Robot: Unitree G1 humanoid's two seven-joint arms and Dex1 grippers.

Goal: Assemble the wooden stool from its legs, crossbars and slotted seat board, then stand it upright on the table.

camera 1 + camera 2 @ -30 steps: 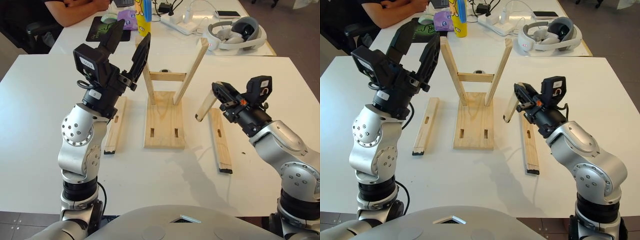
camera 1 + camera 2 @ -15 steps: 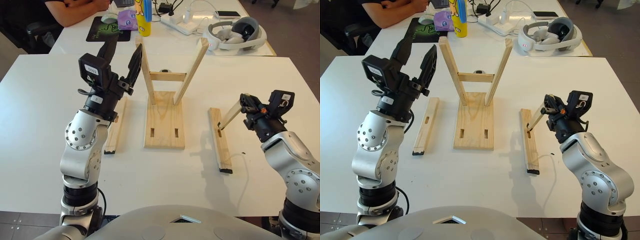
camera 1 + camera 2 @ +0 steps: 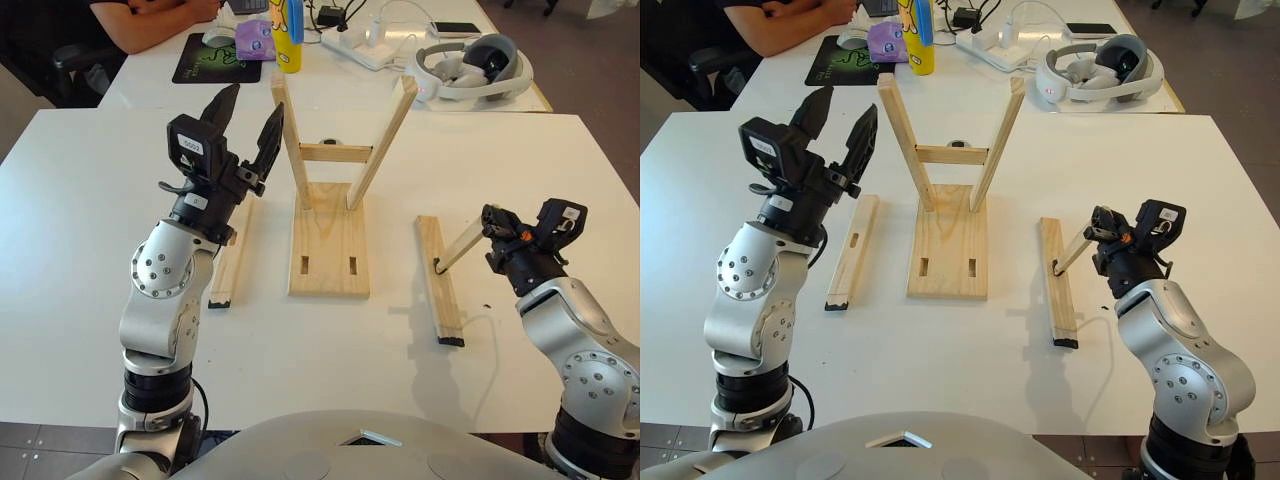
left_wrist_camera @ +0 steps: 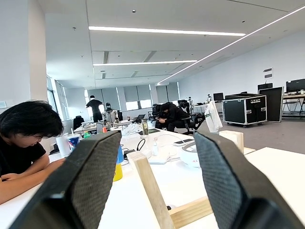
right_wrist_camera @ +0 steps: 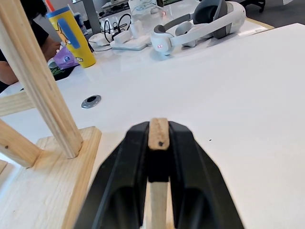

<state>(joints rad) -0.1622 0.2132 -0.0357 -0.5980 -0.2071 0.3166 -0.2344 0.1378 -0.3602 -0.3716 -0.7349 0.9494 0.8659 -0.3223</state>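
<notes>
Now the right hand [image 3: 491,226], clamping a crossbar [image 3: 460,248], has lowered it onto the leg [image 3: 441,297]; left hand [image 3: 254,104] open.

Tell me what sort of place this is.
Probably an open-plan office or lab: long ceiling light strips, a black equipment case on the floor, and a headset on the next table.

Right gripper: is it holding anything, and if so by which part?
The right gripper is shut on the upper end of a short pale wooden crossbar; the left gripper is open and empty.
</notes>
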